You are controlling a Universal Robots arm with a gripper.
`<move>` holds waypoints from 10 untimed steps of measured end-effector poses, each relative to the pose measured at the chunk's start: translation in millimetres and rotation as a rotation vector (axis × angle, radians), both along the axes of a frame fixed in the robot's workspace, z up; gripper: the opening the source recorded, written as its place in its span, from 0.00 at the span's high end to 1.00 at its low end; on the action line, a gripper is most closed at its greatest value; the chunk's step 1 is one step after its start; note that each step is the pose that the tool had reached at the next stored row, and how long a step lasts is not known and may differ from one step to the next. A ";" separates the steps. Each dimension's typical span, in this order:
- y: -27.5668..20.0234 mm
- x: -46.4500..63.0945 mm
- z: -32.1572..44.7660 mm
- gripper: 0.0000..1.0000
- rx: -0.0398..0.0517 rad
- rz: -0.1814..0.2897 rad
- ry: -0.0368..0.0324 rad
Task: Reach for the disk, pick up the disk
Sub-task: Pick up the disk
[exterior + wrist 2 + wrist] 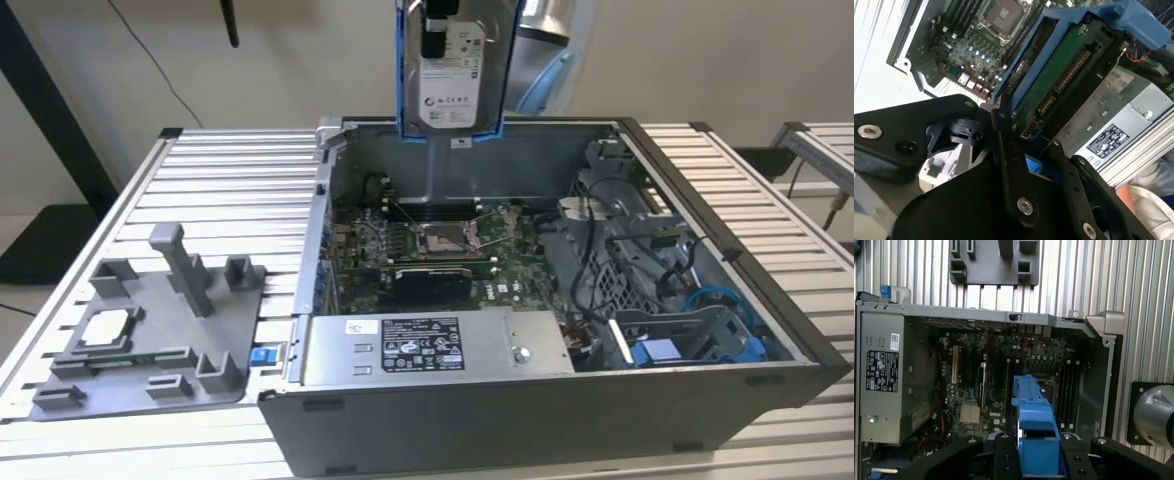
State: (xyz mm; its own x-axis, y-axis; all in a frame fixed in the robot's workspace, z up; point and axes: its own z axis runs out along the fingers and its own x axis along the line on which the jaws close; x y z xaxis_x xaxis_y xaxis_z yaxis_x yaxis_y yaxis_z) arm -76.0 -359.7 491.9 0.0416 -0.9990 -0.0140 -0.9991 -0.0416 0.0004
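The disk (454, 75) hangs upright above the far wall of the open computer case, its white label facing the exterior camera and its blue bracket along both sides. My gripper (434, 35) is shut on its upper part, with a black finger (433, 30) pressed on the labelled face. In the second wrist view the disk (1059, 75) shows its green circuit side, clamped between the black fingers (1004, 150). Seen edge-on in the first wrist view, the blue bracket of the disk (1034, 420) stands between the gripper (1036, 452) fingers, high over the motherboard.
The open computer case (747, 375) lies on a slatted metal table (227, 180). Inside are the motherboard (427, 250), a long grey box with a white sticker (427, 345) and a blue drive bay with cables (681, 345). A grey fixture (147, 330) lies to the exterior view's left.
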 end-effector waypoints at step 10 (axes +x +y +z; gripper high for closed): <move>0.0 45.4 0.0 1.00 0.0000 0.000 0.0000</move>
